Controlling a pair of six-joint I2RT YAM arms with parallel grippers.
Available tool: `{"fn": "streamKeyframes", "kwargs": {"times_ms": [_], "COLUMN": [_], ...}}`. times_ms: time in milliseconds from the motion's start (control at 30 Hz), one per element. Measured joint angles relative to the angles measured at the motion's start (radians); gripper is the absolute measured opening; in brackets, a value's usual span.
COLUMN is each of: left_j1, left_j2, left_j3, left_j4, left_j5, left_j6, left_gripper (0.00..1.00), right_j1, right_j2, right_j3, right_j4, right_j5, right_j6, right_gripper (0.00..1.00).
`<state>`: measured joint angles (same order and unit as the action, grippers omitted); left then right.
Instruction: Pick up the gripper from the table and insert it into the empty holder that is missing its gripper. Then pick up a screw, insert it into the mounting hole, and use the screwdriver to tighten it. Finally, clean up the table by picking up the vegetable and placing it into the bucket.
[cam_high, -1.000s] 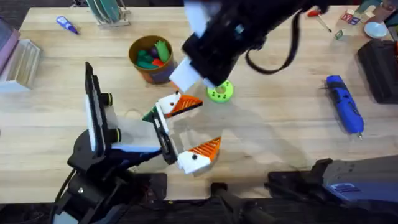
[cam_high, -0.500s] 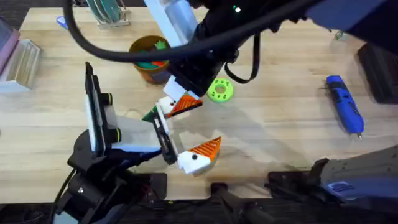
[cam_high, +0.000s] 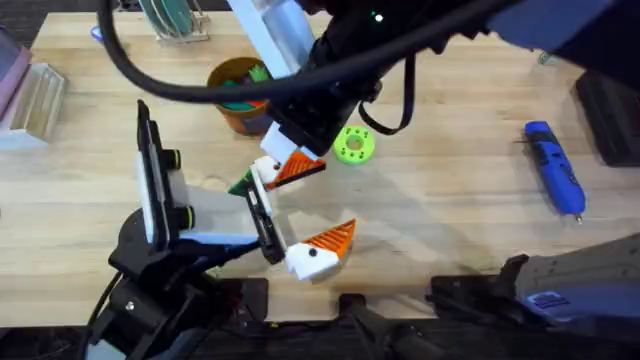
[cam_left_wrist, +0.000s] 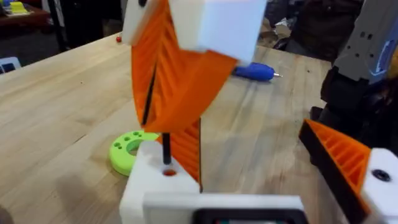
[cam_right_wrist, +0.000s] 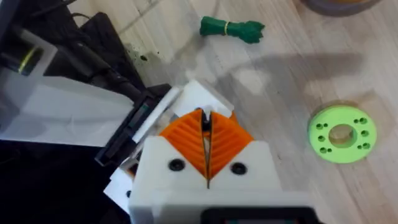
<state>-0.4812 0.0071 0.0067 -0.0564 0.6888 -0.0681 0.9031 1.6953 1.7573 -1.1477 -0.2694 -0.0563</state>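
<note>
holding over the holder (cam_high: 268, 171), right hand (cam_right_wrist: 206, 140) barely moved since

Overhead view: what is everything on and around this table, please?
table: one, light wood, under everything
bucket: one, orange-brown, far centre-left, toy food inside
disc: one, bright green, right of the bucket
vegetable: one, dark green, lying on the table
screwdriver: one, blue, right side
left gripper: one, white with orange fingers, open, centre
right gripper: one, white with orange fingers, shut, over the left gripper
</note>
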Motion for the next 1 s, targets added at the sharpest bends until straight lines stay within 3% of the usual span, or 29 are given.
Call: {"fn": "streamKeyframes", "kwargs": {"times_ms": [1000], "left_j1": [0.0], "left_j2": [0.0], "left_j3": [0.0], "left_j4": [0.0], "left_j5": [0.0], "left_j6": [0.001], "left_gripper": [0.985], "right_j1": [0.009], "right_j2": [0.015], "right_j3": [0.0], "right_j4": [-0.001], "right_j5": [-0.018], "right_j6": [0.0], "right_gripper": [0.007]}}
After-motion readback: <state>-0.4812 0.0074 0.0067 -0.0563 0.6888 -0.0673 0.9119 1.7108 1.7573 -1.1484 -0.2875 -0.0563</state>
